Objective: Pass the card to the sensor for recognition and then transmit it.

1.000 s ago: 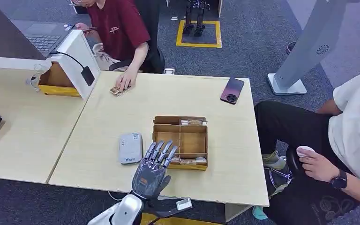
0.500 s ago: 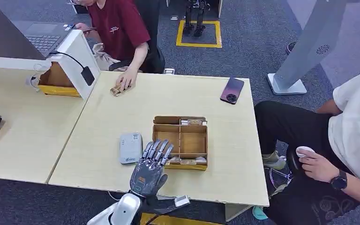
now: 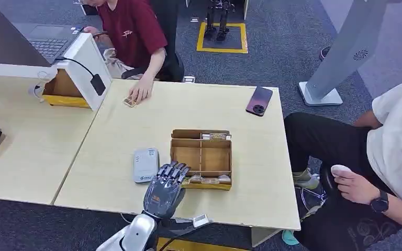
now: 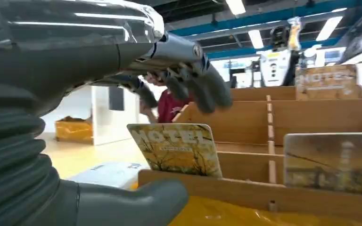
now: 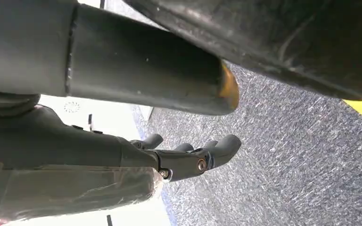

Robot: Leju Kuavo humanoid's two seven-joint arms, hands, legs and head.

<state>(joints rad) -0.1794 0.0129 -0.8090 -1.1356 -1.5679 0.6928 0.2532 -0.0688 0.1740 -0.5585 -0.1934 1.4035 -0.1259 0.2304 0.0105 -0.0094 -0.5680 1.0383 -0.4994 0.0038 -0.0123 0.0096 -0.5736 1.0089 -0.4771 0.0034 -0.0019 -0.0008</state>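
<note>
Low in the frame's centre, the left hand (image 3: 163, 189) hovered with fingers apart and nothing held, over a card (image 4: 176, 149) standing upright in the box's (image 3: 201, 151) near slot. Thin, stiff and likely slick, the card looked best pinched by its top edge. The right hand (image 5: 193, 155) hung empty, fingers loosely apart.

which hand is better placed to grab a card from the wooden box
Left. The left hand hovers at the near edge of the wooden box, fingers curled above a hotel card standing in the front row. The right hand hangs down over the carpet, away from the table.
</note>
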